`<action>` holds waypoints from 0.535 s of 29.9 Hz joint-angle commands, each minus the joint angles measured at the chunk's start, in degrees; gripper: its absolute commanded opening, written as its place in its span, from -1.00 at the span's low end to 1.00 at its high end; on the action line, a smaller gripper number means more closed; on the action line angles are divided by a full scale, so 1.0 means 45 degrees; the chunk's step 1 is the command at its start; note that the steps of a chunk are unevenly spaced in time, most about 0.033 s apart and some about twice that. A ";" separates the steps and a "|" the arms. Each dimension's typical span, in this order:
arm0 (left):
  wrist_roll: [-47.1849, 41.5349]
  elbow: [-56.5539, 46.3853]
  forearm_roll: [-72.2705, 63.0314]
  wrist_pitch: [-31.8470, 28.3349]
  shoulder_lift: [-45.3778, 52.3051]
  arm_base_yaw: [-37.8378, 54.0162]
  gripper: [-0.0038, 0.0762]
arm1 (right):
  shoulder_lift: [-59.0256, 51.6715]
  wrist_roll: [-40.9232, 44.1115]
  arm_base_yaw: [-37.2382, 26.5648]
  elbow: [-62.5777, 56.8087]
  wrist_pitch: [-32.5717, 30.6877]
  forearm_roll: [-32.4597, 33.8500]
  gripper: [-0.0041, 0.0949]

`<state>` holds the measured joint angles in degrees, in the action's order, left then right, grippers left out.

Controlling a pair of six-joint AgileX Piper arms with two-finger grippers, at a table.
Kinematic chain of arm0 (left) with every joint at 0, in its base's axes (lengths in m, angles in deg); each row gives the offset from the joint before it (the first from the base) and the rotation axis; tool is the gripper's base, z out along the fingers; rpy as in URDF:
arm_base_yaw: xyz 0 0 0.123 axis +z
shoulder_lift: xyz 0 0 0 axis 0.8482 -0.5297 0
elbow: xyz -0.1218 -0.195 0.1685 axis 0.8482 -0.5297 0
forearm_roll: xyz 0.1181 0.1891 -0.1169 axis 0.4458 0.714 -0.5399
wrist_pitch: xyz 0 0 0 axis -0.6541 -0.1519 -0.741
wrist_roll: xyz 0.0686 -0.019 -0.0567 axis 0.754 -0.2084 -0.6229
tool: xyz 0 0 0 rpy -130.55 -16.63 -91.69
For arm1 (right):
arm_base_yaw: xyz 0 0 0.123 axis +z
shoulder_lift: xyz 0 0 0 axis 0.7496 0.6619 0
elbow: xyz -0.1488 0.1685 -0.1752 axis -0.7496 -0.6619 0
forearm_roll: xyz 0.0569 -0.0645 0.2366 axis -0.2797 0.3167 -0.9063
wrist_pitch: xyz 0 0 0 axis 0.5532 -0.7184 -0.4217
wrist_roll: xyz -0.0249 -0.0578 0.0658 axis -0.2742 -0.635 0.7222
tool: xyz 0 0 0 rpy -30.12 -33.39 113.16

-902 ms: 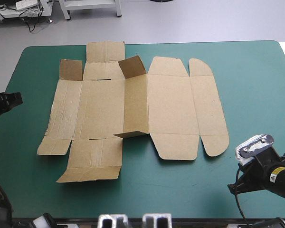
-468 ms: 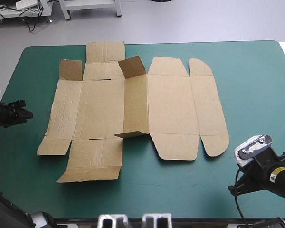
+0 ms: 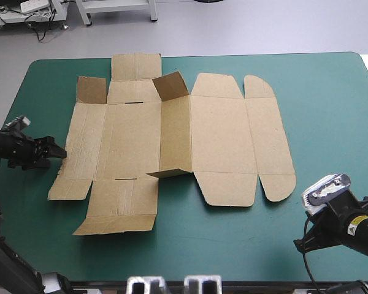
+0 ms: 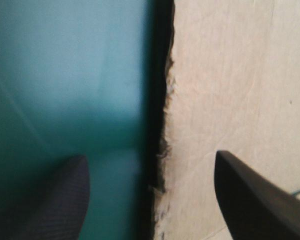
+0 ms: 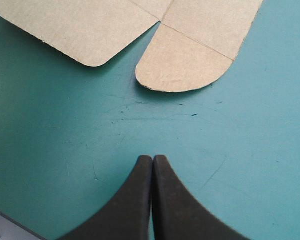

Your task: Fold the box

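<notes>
The left end effector point(image 4: 150, 165) is held wide open and empty astride the left edge of the box point(image 3: 172, 141), spread flat on the surface point(image 3: 319, 110), an edge best taken deep before lifting, while the right end effector point(image 5: 152, 159) is seen shut, empty, near the box's rounded right flap.

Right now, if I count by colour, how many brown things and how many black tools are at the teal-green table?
Brown: 1, the box, an unfolded sheet.
Black: 2, the left tool, open at the sheet's edge, and the right tool, shut, apart from the sheet.
Total: 3
</notes>
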<state>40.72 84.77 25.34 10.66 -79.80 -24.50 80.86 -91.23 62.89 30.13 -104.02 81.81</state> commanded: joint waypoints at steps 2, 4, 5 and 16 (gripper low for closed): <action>0.0054 -0.0413 -0.0085 0.1227 0.0107 -0.0687 0.38 | 0.0020 -0.0134 -0.0070 0.0320 0.0521 -0.0105 -0.97; 0.0054 -0.0751 -0.0085 0.1227 -0.0094 -0.0880 0.38 | 0.0020 -0.0134 -0.0070 0.0320 0.0521 -0.0135 -0.97; 0.0054 -0.0978 -0.0117 0.1227 -0.0179 -0.0999 0.38 | 0.0020 -0.0134 -0.0070 0.0320 0.0521 -0.0135 -0.97; 0.2131 -0.2412 -0.2733 0.1227 -0.0288 -0.2126 0.38 | 0.0020 -0.0134 -0.0070 0.0320 0.0521 -0.0164 -0.97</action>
<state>48.64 75.59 11.88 12.37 -80.39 -31.60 80.86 -91.23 62.89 30.13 -104.02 81.61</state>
